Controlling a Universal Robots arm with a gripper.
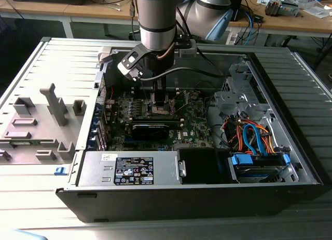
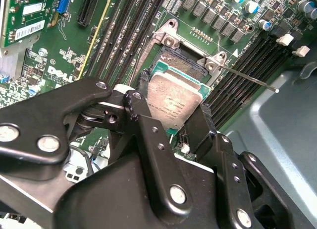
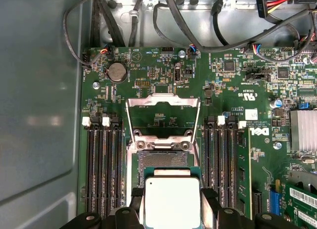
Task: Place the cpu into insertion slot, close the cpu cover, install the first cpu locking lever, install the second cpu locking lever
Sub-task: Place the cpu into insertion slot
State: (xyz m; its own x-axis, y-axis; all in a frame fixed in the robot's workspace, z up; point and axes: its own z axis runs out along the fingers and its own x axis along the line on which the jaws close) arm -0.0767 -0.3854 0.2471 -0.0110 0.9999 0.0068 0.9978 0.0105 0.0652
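**CPU pinched in the hand over the open socket**

At the exterior view's left, grey plastic fixtures (image 1: 36, 125) sit on the ribbed grey bench (image 1: 31, 198). Next to them stands the open computer case (image 1: 181, 201). Its power supply (image 1: 129, 170) lies along the near wall, with the green motherboard (image 1: 194, 125) behind it. The robot arm (image 1: 155, 22) hangs into the case from above, and its hand (image 1: 158, 102) is low over the middle of the board. At the exterior view's right, blue and orange cables (image 1: 251, 136) run above a drive bay (image 1: 259, 167).

In the second wrist view, the hand (image 2: 173, 101) pinches the cpu (image 2: 176, 92) by two opposite edges. Its black fingers (image 2: 202, 121) press against the sides, and the cpu's silver top faces up. The cpu sits over the near part of the insertion slot (image 2: 176, 58) (whether it touches the socket cannot be told). A thin locking lever (image 2: 247, 78) juts free from the socket's corner.

In the first wrist view, the cpu (image 3: 172, 201) covers the near part of the insertion slot (image 3: 163, 159), leaving the far part of the contact field bare. The cpu cover (image 3: 163, 101) is swung open on the far side of the slot. Rows of memory slots (image 3: 104, 164) flank the socket on both sides.
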